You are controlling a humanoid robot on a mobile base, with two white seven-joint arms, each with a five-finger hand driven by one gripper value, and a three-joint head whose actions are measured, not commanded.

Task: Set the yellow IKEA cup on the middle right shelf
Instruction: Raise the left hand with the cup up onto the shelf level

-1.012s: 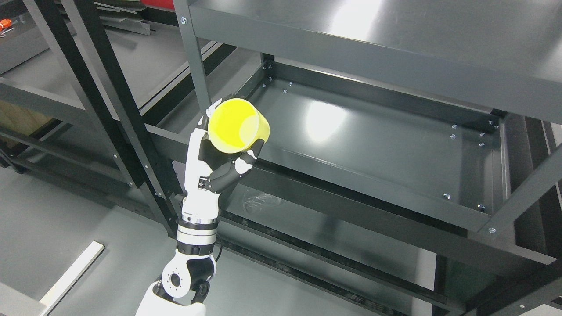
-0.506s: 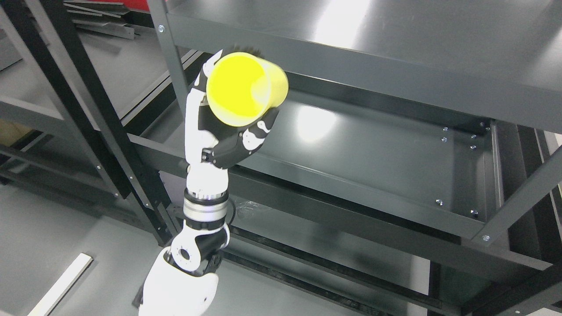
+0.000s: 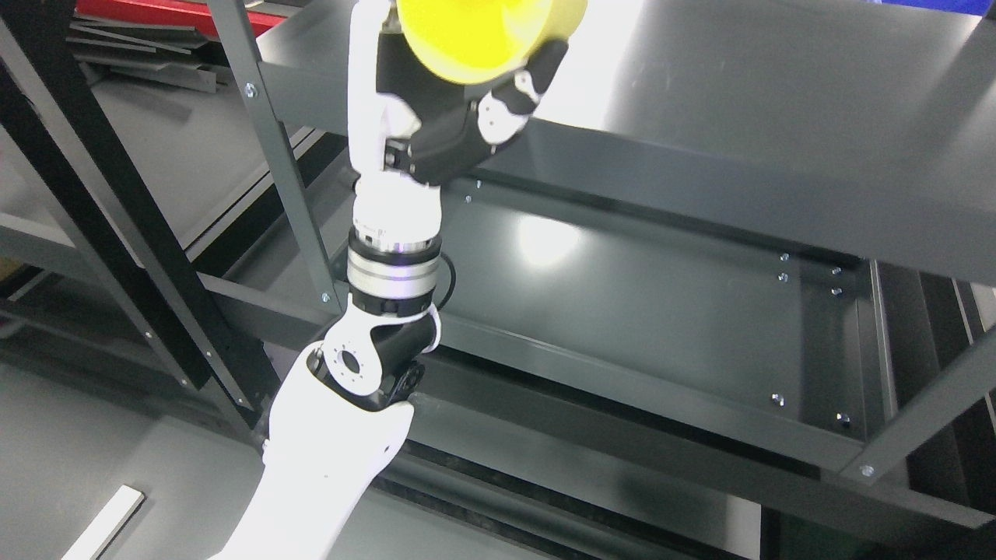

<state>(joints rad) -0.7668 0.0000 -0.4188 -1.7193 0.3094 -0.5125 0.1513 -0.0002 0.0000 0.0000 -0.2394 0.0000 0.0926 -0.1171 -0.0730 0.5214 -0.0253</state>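
I see my left hand (image 3: 443,117) raised at the top left, fingers wrapped around the yellow cup (image 3: 486,35), which is cut off by the frame's top edge above the upper shelf (image 3: 739,101). To the right, lower, lies the middle shelf (image 3: 661,327).

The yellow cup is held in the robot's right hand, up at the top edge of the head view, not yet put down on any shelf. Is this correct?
One detail is wrong: the arm comes in from the lower left of the head view, so the left hand holds the yellow cup, its fingers curled under it. The rest stands: the cup is at the top edge, not set on any shelf.
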